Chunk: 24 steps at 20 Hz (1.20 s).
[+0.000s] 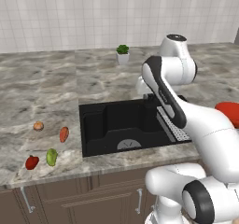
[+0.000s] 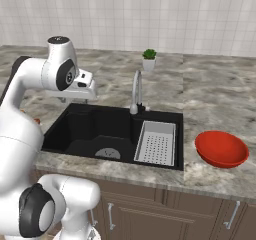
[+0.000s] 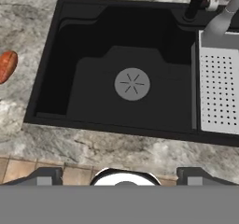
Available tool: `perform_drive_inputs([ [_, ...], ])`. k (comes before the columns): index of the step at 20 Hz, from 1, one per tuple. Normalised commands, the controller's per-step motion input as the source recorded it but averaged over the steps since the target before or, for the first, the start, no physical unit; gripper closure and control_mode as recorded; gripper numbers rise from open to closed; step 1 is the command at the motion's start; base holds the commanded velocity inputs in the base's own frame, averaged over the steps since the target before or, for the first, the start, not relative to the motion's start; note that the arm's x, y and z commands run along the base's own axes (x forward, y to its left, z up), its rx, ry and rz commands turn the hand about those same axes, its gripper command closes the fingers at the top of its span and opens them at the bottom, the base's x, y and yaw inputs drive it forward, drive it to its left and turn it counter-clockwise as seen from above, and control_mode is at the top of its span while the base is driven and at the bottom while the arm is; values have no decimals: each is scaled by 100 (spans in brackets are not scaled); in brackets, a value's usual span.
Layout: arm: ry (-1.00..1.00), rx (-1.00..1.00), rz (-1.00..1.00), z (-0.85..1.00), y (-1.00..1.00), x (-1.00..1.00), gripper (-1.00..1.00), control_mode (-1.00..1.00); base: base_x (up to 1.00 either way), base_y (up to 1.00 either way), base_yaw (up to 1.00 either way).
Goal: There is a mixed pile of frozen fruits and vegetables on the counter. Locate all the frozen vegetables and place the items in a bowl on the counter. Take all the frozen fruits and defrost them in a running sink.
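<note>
the carrot [image 1: 64,134], lower left of the left base view, looks light, stiff, slippery — best pinched across its middle; the gripper [image 3: 120,172] gapes wide, empty.

Matt black sink [image 1: 122,125], smooth-walled. Beside it, veined grey-brown marble counter [image 1: 42,92] with soft sheen. Above the sink, brushed steel faucet [image 2: 136,91]; inside it, perforated grey rack [image 2: 156,143]. Right of sink, glossy red bowl [image 2: 221,148]. Below, dark wooden cabinets [image 1: 84,199].
</note>
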Motion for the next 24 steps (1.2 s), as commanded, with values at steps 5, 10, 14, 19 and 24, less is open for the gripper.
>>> perform_drive_inputs([
  [5,0,0,-5,0,39,-1,-100,-100,0,0,0],
  [10,3,0,-2,-8,42,-5,-100,-100,0,0,0],
  [14,6,0,-2,-9,47,-5,-100,-100,0,0,0],
  [19,8,0,0,-11,50,-7,-100,-100,0,0,0],
  [24,10,-1,0,-5,43,-9,-100,-100,0,0,0],
])
